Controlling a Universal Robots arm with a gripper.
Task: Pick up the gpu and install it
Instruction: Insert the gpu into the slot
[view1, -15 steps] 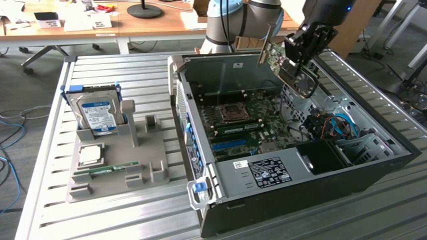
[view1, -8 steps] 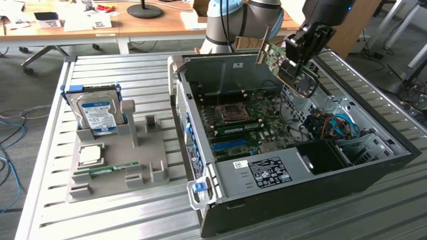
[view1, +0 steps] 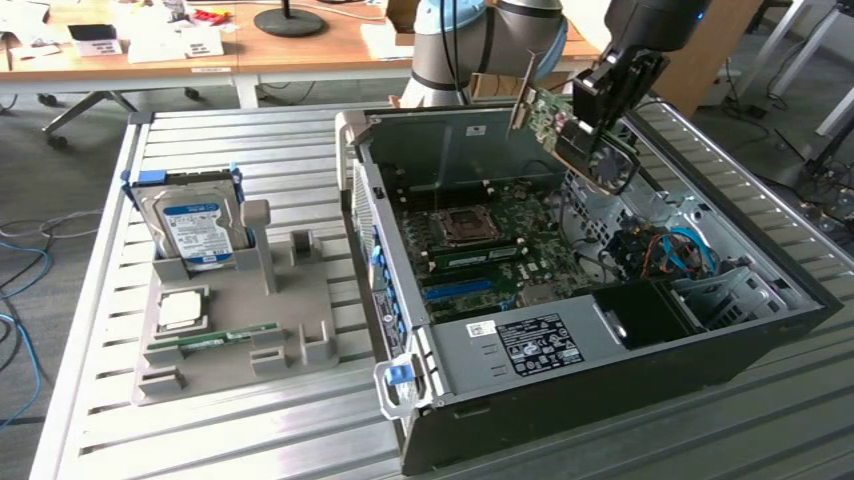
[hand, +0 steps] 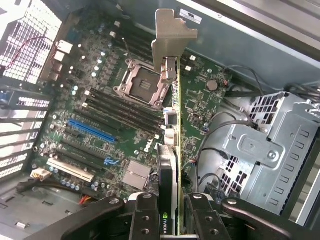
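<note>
Green card, exterior view: your gpu (view1: 545, 112) hangs in the air over the far end of the open computer case (view1: 574, 350), clear of the motherboard (view1: 487, 240) below it.
Grip, exterior view: the gripper (view1: 598, 118) comes down from above with its jaws clenched on the gpu. The card is carried on edge and tilted, probably so that one long edge faces the board.
Parts holder, exterior view: a gray holder (view1: 227, 320) sits on the slatted table (view1: 240, 150) at the exterior view's left, well apart from the case. It carries a hard drive (view1: 198, 225) and a RAM stick (view1: 214, 340), neither of them near your gripper.
Card, wrist view: you see the gpu (hand: 175, 150) edge-on, a thin green line running away from the gripper (hand: 172, 220).
Cooler, wrist view: a black cooler block with a small green logo covers one face of the card, close to the fingers (hand: 145, 215).
Bracket, wrist view: a silver metal bracket (hand: 167, 40) caps the card's far end.
Jaws, wrist view: one finger presses on each face of the card, so the hold looks firm and square.
Board, wrist view: the CPU socket (hand: 145, 85) and a blue slot (hand: 90, 130) lie beneath, off to one side of the card, and a silver drive cage (hand: 270, 145) lies off to the other.
Progress: the card is lifted but not seated in any slot.
</note>
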